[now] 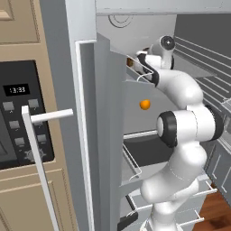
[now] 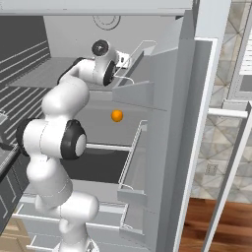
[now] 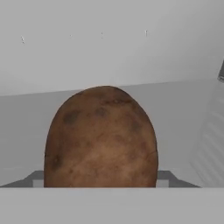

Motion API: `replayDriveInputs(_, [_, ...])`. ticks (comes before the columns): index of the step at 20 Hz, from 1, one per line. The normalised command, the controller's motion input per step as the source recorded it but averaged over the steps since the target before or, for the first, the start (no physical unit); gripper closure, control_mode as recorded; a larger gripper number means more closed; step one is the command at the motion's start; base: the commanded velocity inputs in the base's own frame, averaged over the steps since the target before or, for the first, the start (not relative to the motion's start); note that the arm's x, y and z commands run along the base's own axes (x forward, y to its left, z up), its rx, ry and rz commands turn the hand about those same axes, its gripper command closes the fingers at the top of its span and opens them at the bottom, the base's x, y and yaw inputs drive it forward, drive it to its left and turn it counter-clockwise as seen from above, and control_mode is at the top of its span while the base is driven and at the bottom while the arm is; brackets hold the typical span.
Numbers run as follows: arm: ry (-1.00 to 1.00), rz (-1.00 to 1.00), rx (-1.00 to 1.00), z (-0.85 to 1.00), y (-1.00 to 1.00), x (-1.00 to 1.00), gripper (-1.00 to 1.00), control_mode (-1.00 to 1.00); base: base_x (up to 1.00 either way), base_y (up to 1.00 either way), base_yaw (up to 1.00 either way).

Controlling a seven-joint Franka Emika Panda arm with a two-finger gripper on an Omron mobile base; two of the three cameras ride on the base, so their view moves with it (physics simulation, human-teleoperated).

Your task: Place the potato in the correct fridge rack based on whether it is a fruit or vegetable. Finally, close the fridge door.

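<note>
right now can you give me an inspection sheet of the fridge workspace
surface: fridge rack, pale grey upper shelf, with the arm reaching in over it
job's things: potato, brown and mottled, close in front of the hand camera, above the grey shelf surface; fridge door stands open
clutter: orange ball in the fridge below the upper rack
grippers: tool right at the potato, fingertips hidden behind it
cables: nothing seen
surroundings: oven panel with clock left of the fridge; wood floor to the right
</note>
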Motion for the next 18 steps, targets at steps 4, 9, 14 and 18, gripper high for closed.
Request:
replayDriveInputs(4, [0.04,0.0,0.0,-0.51,0.0,0.32,1.0,-1.0,0.0,0.0,0.0])
replayDriveInputs(9, [0.0,0.0,0.0,-0.11,0.0,0.0,-1.0,-1.0,0.0,0.0,0.0])
replayDriveInputs(14, [-0.03,0.0,0.0,0.02,0.0,-0.21,-1.0,-1.0,0.0,0.0,0.0])
replayDriveInputs(18, [-0.12,0.0,0.0,0.3,0.01,-0.59,-1.0,-1.0,0.0,0.0,0.0])
